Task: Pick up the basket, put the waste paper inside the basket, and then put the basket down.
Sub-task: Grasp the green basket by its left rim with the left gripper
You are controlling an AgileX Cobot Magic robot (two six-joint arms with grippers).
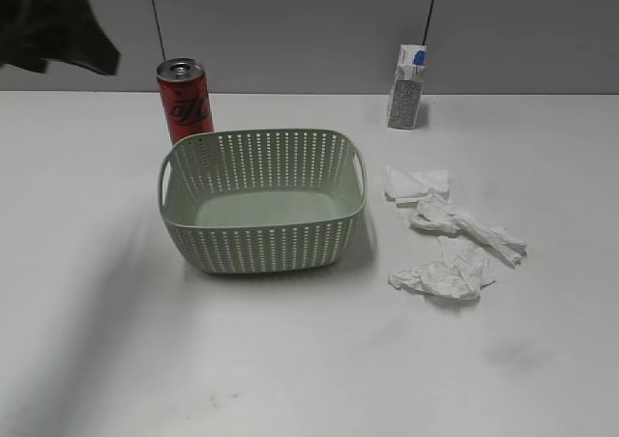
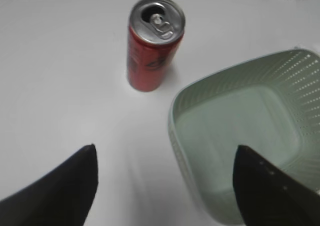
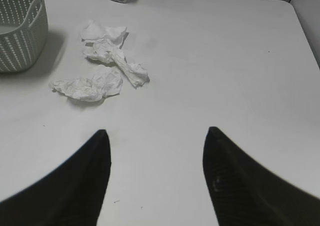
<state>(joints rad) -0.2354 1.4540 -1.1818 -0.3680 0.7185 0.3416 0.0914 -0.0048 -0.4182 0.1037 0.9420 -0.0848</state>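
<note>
The pale green basket stands upright and empty on the white table, centre of the exterior view. Three crumpled white paper wads lie on the table to its right. My left gripper is open and empty, high in the air to the left of the basket, not yet over its rim. My right gripper is open and empty over bare table, well short and right of the paper wads. The basket's corner shows at the upper left of the right wrist view.
A red drink can stands upright just behind the basket's left back corner; it also shows in the left wrist view. A white-and-blue carton stands at the back right. My left arm shows as a dark blur at the top left.
</note>
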